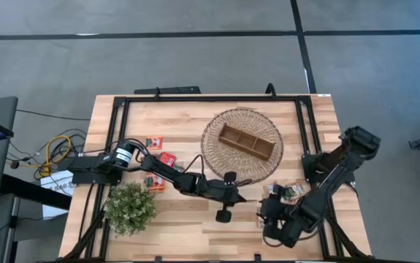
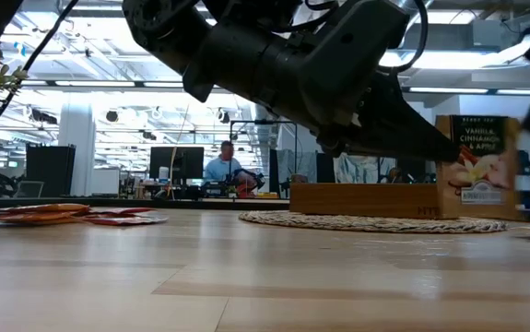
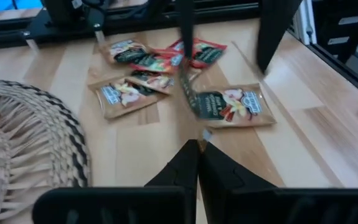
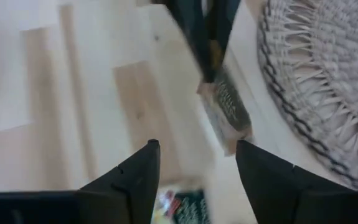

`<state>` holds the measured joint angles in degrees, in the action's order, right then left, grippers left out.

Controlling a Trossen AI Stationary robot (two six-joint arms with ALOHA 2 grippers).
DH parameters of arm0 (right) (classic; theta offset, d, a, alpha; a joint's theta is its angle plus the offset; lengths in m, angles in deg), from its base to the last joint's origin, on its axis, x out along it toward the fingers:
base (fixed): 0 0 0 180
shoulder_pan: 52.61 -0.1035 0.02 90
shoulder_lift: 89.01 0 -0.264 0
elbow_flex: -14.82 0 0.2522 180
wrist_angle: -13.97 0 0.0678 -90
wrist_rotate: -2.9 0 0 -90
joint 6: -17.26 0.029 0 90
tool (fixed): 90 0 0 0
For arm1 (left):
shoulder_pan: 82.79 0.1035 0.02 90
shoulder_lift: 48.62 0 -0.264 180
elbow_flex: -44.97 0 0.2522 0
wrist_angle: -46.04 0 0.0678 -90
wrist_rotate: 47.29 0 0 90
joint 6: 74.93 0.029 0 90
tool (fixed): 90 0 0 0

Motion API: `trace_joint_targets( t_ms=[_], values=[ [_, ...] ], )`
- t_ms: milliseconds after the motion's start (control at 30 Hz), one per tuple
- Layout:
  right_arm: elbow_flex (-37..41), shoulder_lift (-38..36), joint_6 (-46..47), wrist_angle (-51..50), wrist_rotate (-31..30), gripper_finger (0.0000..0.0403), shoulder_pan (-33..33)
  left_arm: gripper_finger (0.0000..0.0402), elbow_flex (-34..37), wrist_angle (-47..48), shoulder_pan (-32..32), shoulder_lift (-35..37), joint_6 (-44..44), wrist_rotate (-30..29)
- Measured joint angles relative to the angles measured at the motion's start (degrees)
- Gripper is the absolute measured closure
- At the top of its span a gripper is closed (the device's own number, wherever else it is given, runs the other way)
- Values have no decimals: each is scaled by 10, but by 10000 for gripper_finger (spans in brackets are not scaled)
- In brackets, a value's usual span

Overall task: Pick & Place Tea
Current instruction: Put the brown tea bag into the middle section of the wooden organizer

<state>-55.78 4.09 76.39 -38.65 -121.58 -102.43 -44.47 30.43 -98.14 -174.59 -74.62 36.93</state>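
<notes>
tea sachets [image 3: 138, 71] scattered on tabletop

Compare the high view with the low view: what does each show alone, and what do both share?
Only the high view: the wooden tray's three compartments and the right arm. Only the low view: a seated person in the room behind, and the wording on the tea sachet held upright by the shut left gripper. Both: the woven mat and red sachets on the table.
</notes>
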Motion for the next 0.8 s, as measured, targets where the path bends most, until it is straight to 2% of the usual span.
trace_joint_targets(
  t_ms=[233,367,467,633,800],
  values=[
    [-11,18,-56,18,9,252,44,401,0,2,0,0,1,0],
    [-44,3,-76,-3,117,274,55,401,0,9,0,0,3,0],
    [-71,2,-110,-27,156,280,57,401,0,13,0,0,3,0],
    [-96,3,-167,-70,127,274,70,401,0,23,0,0,3,0],
    [-88,10,-163,-73,120,234,100,401,0,27,0,0,3,-2]
  ],
)
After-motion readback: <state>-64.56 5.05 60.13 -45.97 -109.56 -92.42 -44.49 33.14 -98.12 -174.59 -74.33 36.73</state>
